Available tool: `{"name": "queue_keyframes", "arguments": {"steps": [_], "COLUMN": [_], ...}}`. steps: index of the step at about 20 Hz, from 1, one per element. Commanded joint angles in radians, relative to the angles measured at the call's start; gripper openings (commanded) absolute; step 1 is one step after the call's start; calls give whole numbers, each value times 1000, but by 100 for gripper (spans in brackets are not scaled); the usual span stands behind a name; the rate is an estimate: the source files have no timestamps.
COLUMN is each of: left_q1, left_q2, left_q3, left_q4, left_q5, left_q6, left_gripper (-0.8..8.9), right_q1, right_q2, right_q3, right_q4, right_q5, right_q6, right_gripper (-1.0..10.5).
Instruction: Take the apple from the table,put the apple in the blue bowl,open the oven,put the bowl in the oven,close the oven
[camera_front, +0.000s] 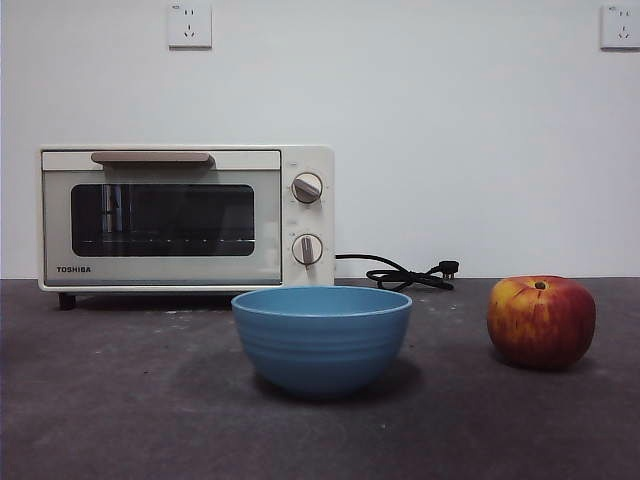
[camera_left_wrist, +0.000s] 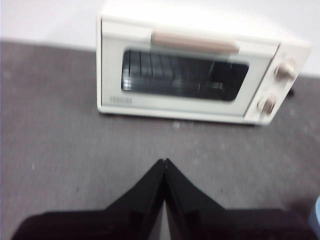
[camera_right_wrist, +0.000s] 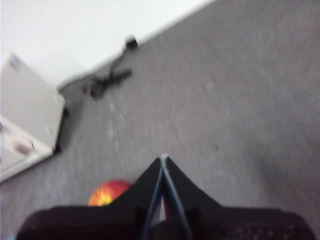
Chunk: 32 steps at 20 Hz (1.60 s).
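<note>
The red apple with yellow patches rests on the dark grey table at the right. The blue bowl stands empty in the middle, in front of the cream oven, whose door is closed. My left gripper is shut and holds nothing; it hangs above bare table facing the oven. My right gripper is shut and empty, with the apple partly hidden behind its jaws. Neither gripper shows in the front view.
The oven's black cord and plug lie on the table behind the bowl and apple, also seen as the cord in the right wrist view. A white wall with two sockets stands behind.
</note>
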Motion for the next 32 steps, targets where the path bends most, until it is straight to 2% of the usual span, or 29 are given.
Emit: {"name": "queue_keyframes", "arguments": {"steps": [1,10,12,15,18,20,23,25,29,32], "left_q1": [-1,-1,-1,-1,-1,-1,-1,-1,-4,-8], "left_q2": [85,348,411,492,542,561,576,577,578,578], "left_q3": [57,272,320,386,417,418,418,418,418,418], "left_q4": [-77,-320,-367,-434,-453,-459,-480,-485,-492,-512], "left_q5": [5,161,208,249,315,349,353,352,352,352], "left_q6": [-7,-6,-6,-3,-1,0,5,6,6,21], "left_gripper": [-5,-4,-4,-4,-4,-4,-4,-4,-4,-4], "right_q1": [-1,-1,-1,0,10,47,122,187,296,341], "right_q2": [114,404,467,572,693,772,886,957,1092,1171], "right_q3": [83,257,288,344,416,468,547,597,690,726], "right_q4": [-90,-227,-230,-240,-266,-291,-308,-322,-385,-397], "right_q5": [-23,-42,-121,-290,-341,-340,-323,-261,-119,-113], "right_q6": [-64,-68,-144,-261,-282,-304,-313,-312,-312,-311], "right_gripper": [1,1,1,1,40,151,169,211,515,541]}}
